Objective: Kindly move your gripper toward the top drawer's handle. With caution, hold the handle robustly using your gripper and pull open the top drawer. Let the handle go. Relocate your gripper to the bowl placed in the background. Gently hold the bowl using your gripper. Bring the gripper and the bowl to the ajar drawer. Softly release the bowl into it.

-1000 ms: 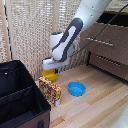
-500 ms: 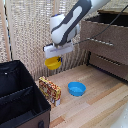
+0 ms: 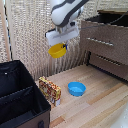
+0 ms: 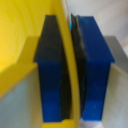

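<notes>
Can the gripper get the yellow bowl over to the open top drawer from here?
Probably yes. The gripper holds the yellow bowl in the air, the top drawer is open, and nothing shows between them.

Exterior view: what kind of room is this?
Probably a bedroom-like home corner: a dark dresser with drawers, a wooden floor, and a woven blind behind. A gripper holds a yellow bowl.

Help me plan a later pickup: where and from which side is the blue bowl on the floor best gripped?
Grip the blue bowl by its rim, coming straight down from above. It sits upright and open on the wooden floor, and its thin wall probably suits a pinch, as the hand now pinches the yellow bowl.
</notes>
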Controlling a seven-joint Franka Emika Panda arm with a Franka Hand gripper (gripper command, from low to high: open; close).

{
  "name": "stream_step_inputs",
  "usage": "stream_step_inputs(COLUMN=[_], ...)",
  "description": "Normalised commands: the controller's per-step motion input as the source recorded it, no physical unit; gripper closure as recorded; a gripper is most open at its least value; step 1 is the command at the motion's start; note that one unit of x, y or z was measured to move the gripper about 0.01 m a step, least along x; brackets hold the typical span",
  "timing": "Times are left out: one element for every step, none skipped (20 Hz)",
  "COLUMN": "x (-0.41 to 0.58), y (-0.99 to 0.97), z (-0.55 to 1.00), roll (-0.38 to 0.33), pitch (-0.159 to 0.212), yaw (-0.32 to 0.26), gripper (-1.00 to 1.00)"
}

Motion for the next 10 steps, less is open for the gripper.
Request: stream_step_inputs(x=[0.097, 0.091, 0.109, 0.1, 0.097, 0.083, 0.026, 0.109, 0.151, 0.183], y=[0.0, 0.0, 0.0, -0.03, -0.08, -0.09, -0.11, -0.14, -0.16, -0.21], z=[1.0, 1.0, 1.0, 1.0, 0.98, 0.96, 0.9, 0.94, 0.95, 0.93], roll=[0.0, 0.0, 0.0, -0.01, -0.027, -0.03, -0.023, -0.029, -0.025, -0.014], pitch=[0.07, 0.073, 0.072, 0.089, 0.101, 0.105, 0.125, 0.116, 0.111, 0.124], yaw=[-0.171, -0.171, -0.185, -0.198, -0.205, -0.2, -0.209, -0.222, -0.236, -0.259], gripper=[1.0, 1.0, 1.0, 1.0, 1.0, 1.0, 1.0, 1.0, 1.0, 1.0])
